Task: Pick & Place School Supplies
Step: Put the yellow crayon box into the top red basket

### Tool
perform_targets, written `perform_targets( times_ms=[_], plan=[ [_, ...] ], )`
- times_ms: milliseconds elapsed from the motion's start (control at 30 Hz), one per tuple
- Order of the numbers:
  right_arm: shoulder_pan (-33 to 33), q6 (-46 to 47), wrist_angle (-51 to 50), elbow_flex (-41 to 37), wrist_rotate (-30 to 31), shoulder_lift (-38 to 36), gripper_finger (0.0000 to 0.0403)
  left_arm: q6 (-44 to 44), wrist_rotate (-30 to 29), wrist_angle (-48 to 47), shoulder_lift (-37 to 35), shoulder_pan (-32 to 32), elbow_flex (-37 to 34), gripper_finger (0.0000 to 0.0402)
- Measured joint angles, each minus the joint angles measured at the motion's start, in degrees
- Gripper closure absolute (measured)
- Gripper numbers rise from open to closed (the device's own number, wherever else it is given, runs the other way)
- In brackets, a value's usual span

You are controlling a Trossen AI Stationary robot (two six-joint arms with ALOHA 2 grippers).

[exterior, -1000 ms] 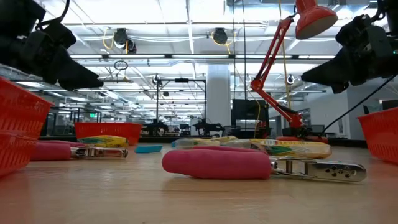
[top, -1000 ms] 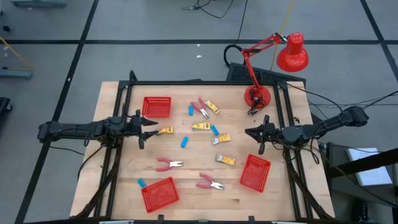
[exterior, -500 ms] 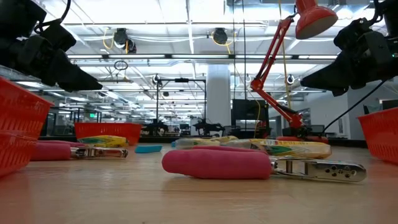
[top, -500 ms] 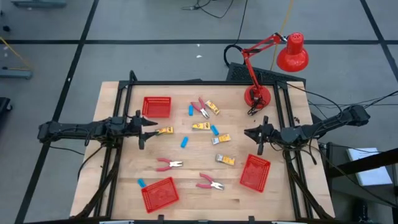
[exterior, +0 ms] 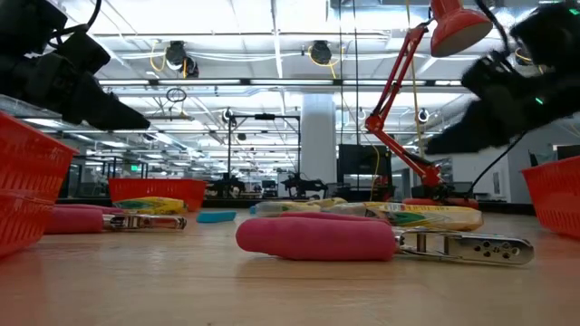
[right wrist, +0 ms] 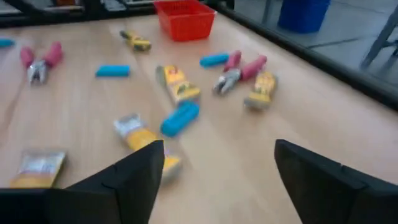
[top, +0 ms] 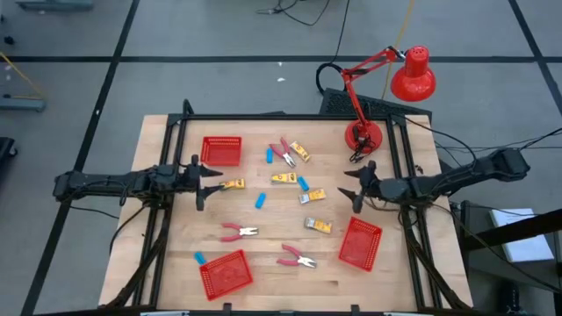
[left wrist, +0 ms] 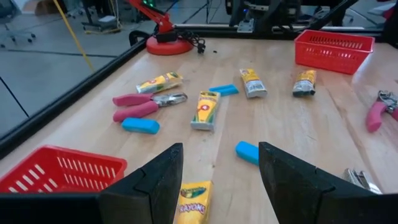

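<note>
School supplies lie loose across the mid part of the wooden table (top: pixel 158 263). Pink-handled pliers, 3 pcs: one near the far edge (top: pixel 283 151), one nearer the front-left (top: pixel 238 232), one at front-centre (top: pixel 297 258). Yellow crayon packs: one just off the left gripper's tips (top: pixel 233 184), others at centre (top: pixel 283 178), (top: pixel 313 196), far side (top: pixel 299 152) and right of centre (top: pixel 318 226). Light-blue blocks: (top: pixel 270 156), (top: pixel 303 183), (top: pixel 261 201), (top: pixel 199 258).

Left gripper (top: pixel 203 185): at the table's left side, fingers apart, approx. half spread, nothing between them; the nearest crayon pack sits just ahead, seen between the fingers in the left wrist view (left wrist: pixel 193 200).

Right gripper (top: pixel 351 187): at the right side, above the table, fingers spread wide, empty; supplies lie ahead of it, not touched.

Red mesh baskets, 3 pcs: far-left (top: pixel 221 150), front-left (top: pixel 226 273), front-right (top: pixel 360 243). Red desk lamp (top: pixel 386 79) at the far-right corner.
</note>
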Motion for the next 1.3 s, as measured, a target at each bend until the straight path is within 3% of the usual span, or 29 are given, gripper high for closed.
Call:
perform_targets(
  times_ms=[233, 467, 900, 1300],
  plan=[
    [-4.91, -7.81, -1.8, 14.67, -7.62, 19.33, 0.0104, 0.51, -2.35, 0.77, -0.02, 0.0, 0.0, 0.0188],
    [-8.31, -10.09, -13.17, 26.3, -14.82, 33.58, 0.0104, 0.77, -3.01, 0.72, -0.02, 0.0, 0.0, 0.0188],
    [-7.55, -5.65, -19.19, 28.75, -22.5, 36.91, 0.0105, 1.62, -3.66, 0.31, -0.01, 0.0, -0.01, 0.0188],
    [-5.32, -4.94, -19.31, 28.75, -19.5, 39.99, 0.0106, 1.46, -4.06, 1.21, -0.01, 0.0, 0.0, 0.0188]
  ],
)
